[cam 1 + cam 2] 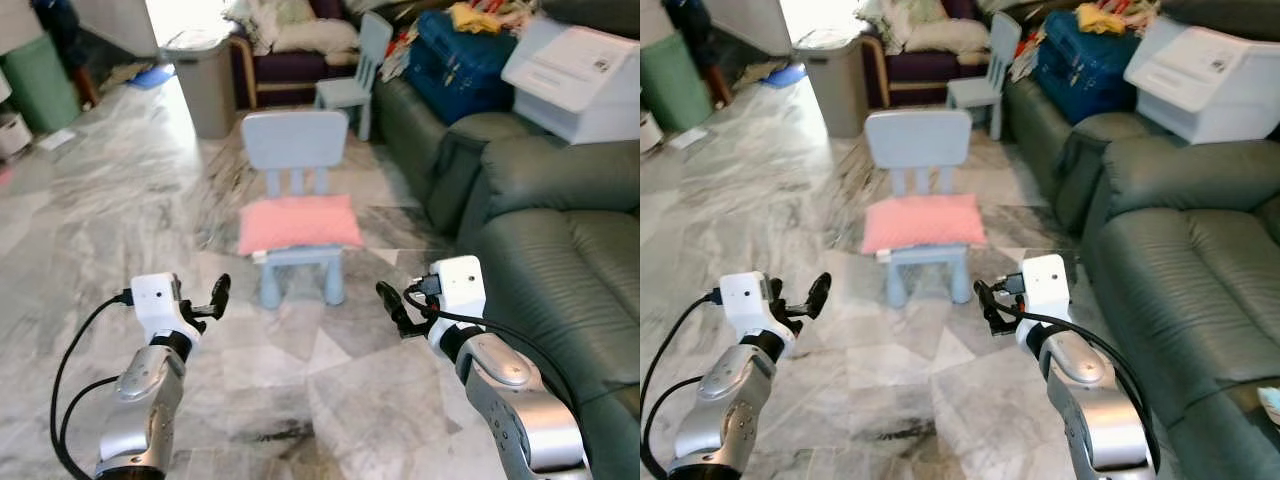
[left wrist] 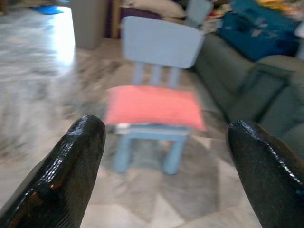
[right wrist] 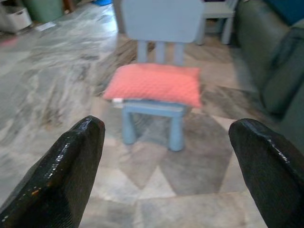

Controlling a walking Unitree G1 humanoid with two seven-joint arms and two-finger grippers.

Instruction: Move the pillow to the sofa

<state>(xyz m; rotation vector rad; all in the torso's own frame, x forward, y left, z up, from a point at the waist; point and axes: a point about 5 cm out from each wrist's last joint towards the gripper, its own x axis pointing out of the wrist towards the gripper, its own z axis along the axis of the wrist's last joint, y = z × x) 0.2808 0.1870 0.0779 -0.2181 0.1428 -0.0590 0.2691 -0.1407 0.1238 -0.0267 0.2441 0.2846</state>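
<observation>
Much of the room ahead is bare grey-veined marble floor [image 1: 120, 190], open on the robot's left and in front of both arms. Along the right runs a dark green leather sofa [image 1: 560, 240], its near seat cushion free, while farther back it carries a blue suitcase [image 1: 465, 60] and a white box-like appliance [image 1: 585, 75]. Between floor and sofa stands a small pale-blue child's chair [image 1: 297, 200], apart from the sofa, with the pink pillow [image 1: 299, 222] lying flat on its seat and overhanging both side edges. Behind it stand a grey bin [image 1: 200, 80] and a second blue chair [image 1: 355, 70]. The left pincer [image 1: 218, 297] and right pincer [image 1: 390, 305] hover over the floor short of the chair, each with fingers spread wide and gripping nothing.
</observation>
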